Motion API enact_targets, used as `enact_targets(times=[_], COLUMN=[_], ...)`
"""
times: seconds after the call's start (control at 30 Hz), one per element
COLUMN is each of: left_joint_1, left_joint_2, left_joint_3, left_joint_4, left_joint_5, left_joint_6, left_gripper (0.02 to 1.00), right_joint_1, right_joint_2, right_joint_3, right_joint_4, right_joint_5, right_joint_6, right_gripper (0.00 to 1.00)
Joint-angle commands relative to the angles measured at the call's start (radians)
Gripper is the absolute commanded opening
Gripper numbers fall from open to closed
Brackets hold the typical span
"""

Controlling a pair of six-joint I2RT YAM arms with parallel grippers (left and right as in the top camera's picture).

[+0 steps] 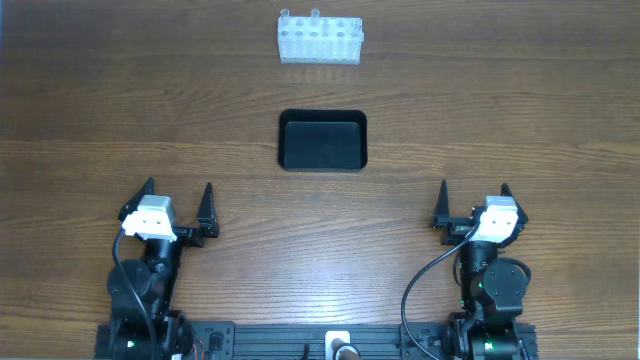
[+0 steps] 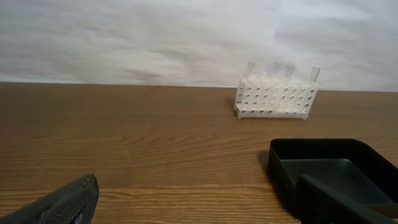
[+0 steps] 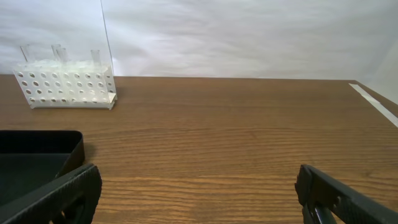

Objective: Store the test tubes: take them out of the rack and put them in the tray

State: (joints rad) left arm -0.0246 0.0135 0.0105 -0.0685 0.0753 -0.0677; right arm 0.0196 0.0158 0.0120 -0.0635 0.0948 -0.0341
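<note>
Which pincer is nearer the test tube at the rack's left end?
Left. The left pincer sits left of the test tube; the right pincer lies farther off, right of the tray.

Setting: robotics lab test bench | Surface: wood-grain table [image 1: 120, 130] | Backdrop: plain white sheet [image 2: 124, 37] hung along the far edge | Rig: left arm [image 1: 148, 262] and right arm [image 1: 492, 270] mounted on a black rail [image 1: 270, 338] at the near edge | Labware: white test-tube rack [image 1: 320, 42] far centre, black tray [image 1: 282, 140] nearer
</note>
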Motion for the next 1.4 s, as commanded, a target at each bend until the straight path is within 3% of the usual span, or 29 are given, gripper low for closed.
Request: enact_targets(times=[0.03,1.03,1.23,1.4], left_joint_1=[0.008,0.008,0.007,0.007], left_joint_2=[-0.005,-0.005,-0.005,0.069], left_joint_3=[-0.005,-0.005,-0.005,-0.003], left_joint_4=[-0.003,-0.003,0.005,0.225], left_joint_5=[0.01,0.01,-0.047,-0.074], left_joint_6=[0.008,0.008,0.008,0.008], left_gripper=[1.0,1.0,1.0,0.996], right_joint_1=[-0.007,-0.007,-0.007,-0.007], right_joint_2=[-0.011,-0.011,-0.011,-0.011], right_joint_3=[-0.007,-0.007,-0.007,-0.007], right_joint_4=[-0.004,-0.004,-0.004,-0.004], right_joint_5=[-0.011,-0.011,-0.011,-0.011], right_joint_6=[-0.005,-0.005,-0.005,-0.005], right_gripper=[0.991,0.993,0.993,0.993])
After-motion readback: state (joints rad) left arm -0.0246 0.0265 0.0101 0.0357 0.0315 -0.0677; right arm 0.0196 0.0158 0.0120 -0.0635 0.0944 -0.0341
